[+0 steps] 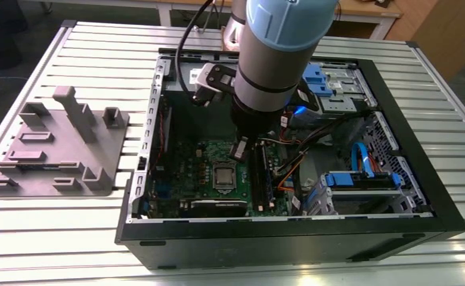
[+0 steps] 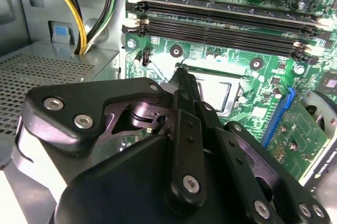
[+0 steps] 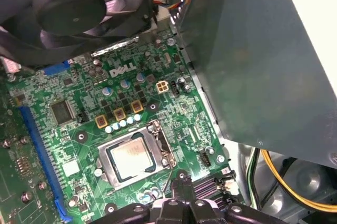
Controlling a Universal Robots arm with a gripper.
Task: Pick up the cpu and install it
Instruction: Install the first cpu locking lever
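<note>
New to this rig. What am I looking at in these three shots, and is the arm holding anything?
It is one robot arm reaching down into an open computer case that lies on a slatted metal table.

The exterior view comes from a camera off the arm. Both wrist views come from cameras riding on the arm, looking down past its gripper at the green motherboard.

The cpu, a small silvery square, already sits in its socket on the board. The gripper hovers just beside it, and nothing shows in its grasp. It is shut.

On the table at the exterior view's left lies a grey fixture plate with upright blocks.
</note>
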